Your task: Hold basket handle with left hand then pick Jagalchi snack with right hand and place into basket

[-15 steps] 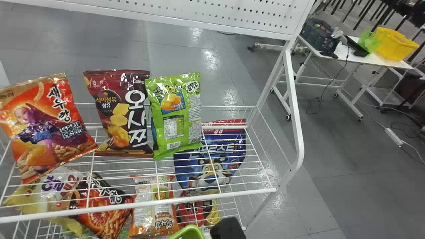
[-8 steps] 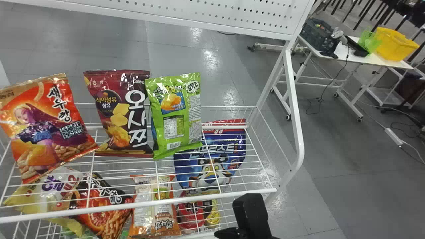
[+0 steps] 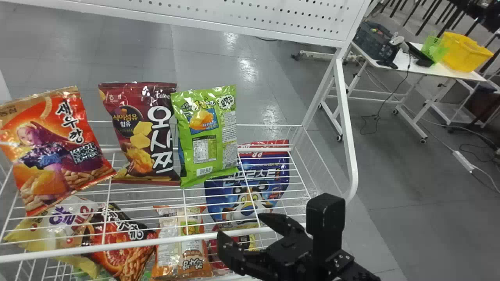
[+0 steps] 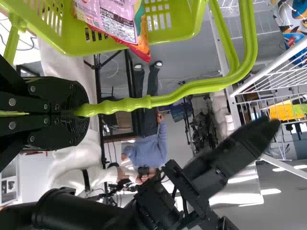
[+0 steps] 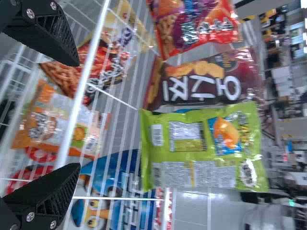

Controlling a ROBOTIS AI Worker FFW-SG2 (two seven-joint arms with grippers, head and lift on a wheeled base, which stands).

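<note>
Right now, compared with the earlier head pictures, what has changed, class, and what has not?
The right gripper has moved up and rightward from the head view's bottom edge, near the shelf, open and holding nothing. The green bag, maroon bag and red bag stayed put.

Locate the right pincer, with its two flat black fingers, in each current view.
Head view: the right pincer is low, just right of centre, before the white wire rack.
Left wrist view: the pincer is farther off, past the yellow-green plastic basket handle.
Right wrist view: the pincer is spread in the foreground, before the rack.
Shared landmark: the rack.
</note>
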